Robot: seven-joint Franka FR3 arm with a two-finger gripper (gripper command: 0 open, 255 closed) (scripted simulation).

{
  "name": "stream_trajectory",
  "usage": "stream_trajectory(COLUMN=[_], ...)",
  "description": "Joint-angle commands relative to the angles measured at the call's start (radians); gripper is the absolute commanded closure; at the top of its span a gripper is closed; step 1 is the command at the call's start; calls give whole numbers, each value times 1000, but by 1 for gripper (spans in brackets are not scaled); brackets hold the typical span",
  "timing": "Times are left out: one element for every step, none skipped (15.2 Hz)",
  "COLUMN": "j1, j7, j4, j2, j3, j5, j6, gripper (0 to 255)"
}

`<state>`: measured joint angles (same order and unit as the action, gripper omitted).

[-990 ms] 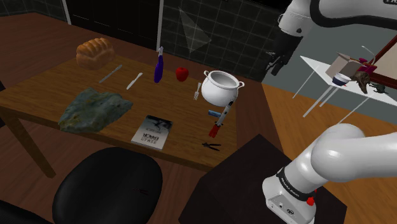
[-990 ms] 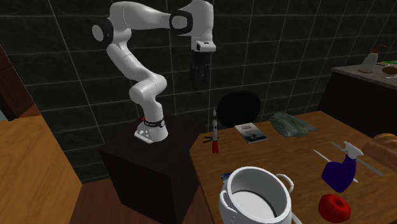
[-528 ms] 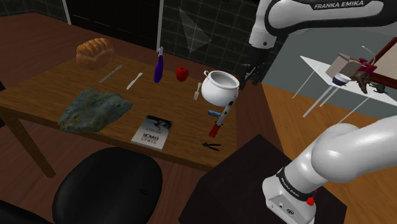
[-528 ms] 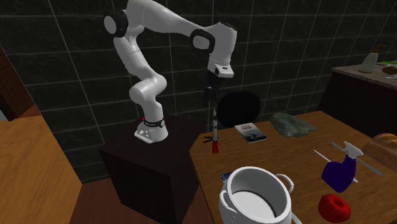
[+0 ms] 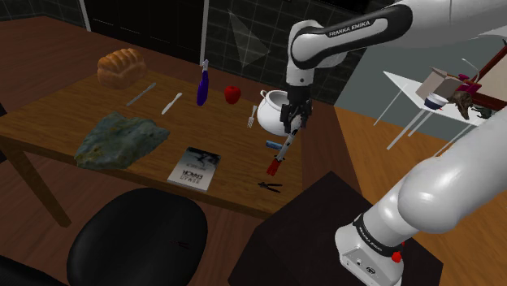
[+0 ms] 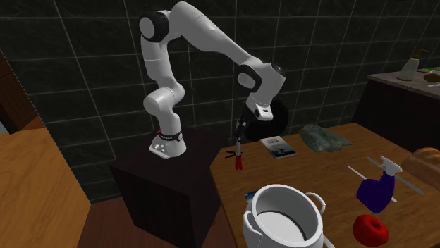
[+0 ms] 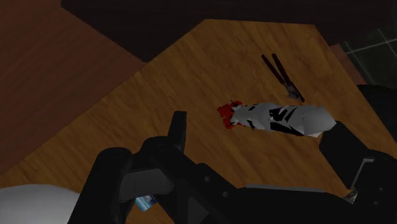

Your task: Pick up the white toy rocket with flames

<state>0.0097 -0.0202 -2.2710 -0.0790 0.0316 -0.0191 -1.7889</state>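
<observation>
The arm is bent forward and down, its gripper (image 5: 290,123) low in front of the white pot (image 5: 272,110), fingers (image 7: 178,130) spread apart and holding nothing. Half a second ago it was up beyond the table's edge, and it has dropped in over the toy rocket (image 5: 281,153), which hasn't budged. The rocket stands upright on the wooden table (image 5: 65,110) near the stand-side edge, pale body with black marks, red flames at the tail.

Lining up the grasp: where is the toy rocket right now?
In the shoulder view the toy rocket stands on the table near its right edge, between the white pot and the dark pliers.
</observation>
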Motion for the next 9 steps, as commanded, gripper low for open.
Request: stream_trajectory(j1=[1, 2, 3, 3, 3, 3, 3, 3, 3], j7=[-20, -29, -37, -45, -53, -61, -62, -62, -63], j4=[36, 54, 73, 92, 111, 130, 127, 125, 123], j2=[92, 138, 184, 230, 275, 318, 327, 336, 346], j3=[1, 0, -1, -3, -6, -8, -9, -9, -9], j5=[-17, -25, -34, -42, -50, -57, -57, -58, -58], j6=[4, 4, 6, 8, 11, 14, 2, -10, -21], gripper=[0, 0, 0, 0, 0, 0, 0, 0, 0])
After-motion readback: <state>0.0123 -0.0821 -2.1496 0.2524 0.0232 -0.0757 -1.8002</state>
